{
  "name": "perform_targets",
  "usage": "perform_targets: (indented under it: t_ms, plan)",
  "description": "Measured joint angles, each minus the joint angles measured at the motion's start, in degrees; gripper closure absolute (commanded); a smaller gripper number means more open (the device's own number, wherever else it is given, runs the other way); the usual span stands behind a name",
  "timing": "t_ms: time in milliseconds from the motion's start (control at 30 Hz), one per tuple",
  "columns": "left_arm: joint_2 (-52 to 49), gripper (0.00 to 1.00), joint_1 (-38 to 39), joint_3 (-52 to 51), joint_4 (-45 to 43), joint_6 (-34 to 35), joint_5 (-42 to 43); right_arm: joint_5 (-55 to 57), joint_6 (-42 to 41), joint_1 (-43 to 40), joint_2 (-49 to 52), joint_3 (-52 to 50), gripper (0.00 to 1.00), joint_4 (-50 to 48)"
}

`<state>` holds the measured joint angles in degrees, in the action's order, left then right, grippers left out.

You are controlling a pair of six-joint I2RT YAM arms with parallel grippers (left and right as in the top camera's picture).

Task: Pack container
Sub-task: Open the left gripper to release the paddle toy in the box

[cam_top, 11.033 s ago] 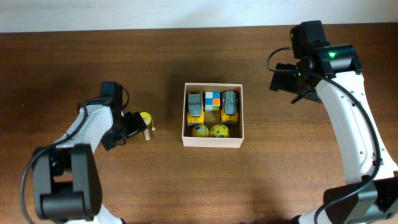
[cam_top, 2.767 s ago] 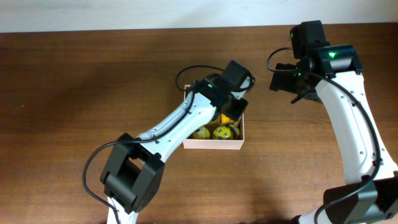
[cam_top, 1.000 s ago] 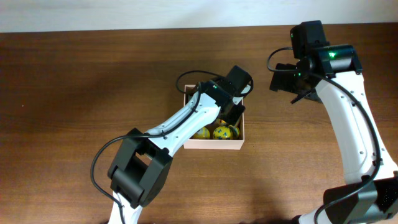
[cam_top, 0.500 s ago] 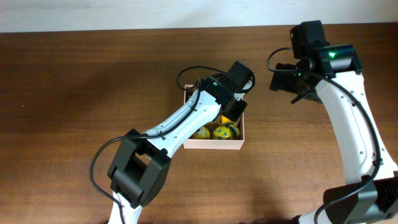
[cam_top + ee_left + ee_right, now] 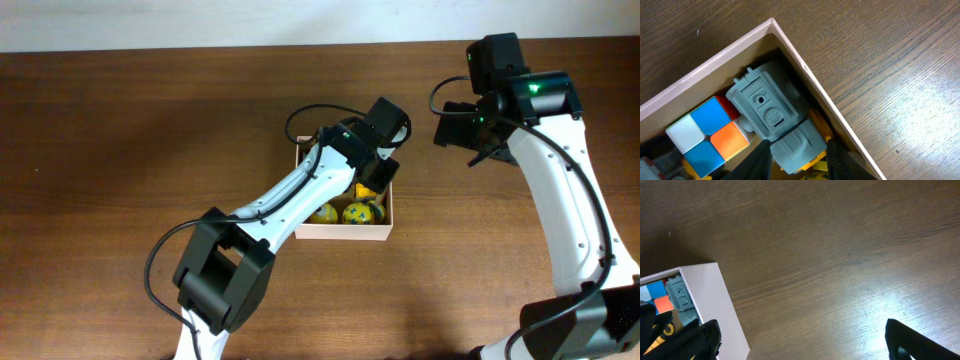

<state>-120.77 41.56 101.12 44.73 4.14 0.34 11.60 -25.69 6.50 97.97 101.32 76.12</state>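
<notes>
The container (image 5: pixel 340 231), a white-walled square box, sits mid-table, and its corner fills the left wrist view (image 5: pixel 805 75). My left gripper (image 5: pixel 374 172) reaches down into its back right corner. There its jaws (image 5: pixel 799 150) are shut on a grey toy truck (image 5: pixel 770 110) with a yellow base, one finger pressed on each side of its drum. A colour cube (image 5: pixel 705 130) lies beside the truck. Yellow balls (image 5: pixel 337 212) line the front row. My right gripper (image 5: pixel 805 345) hangs open and empty over bare wood to the right of the container wall (image 5: pixel 715 300).
A dark wooden table (image 5: pixel 120 150) surrounds the container on all sides. A pale wall strip (image 5: pixel 200 20) runs along the far edge. The right arm (image 5: pixel 560 200) stands at the right side.
Over the last second my left gripper has shifted slightly toward the container's back right corner, still around the grey truck. The right arm has not moved.
</notes>
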Motion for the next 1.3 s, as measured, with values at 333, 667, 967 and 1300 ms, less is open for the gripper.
perform_targets:
  t_ms: [333, 667, 967, 1300]
  plan:
    - [0.00, 0.63, 0.00, 0.00, -0.02, 0.02, 0.63, -0.02, -0.02, 0.00, 0.00, 0.00, 0.01, 0.00]
    - [0.00, 0.63, 0.00, 0.00, -0.02, 0.02, 0.96, 0.00, 0.02, 0.00, 0.00, 0.00, 0.01, 0.00]
    - [0.00, 0.63, 0.00, 0.00, 0.42, 0.02, 2.43, -0.02, 0.00, 0.00, 0.00, 0.00, 0.01, 0.00]
    - [0.00, 0.63, 0.00, 0.00, 3.76, 0.00, 2.64, -0.02, 0.02, 0.00, 0.00, 0.00, 0.01, 0.00]
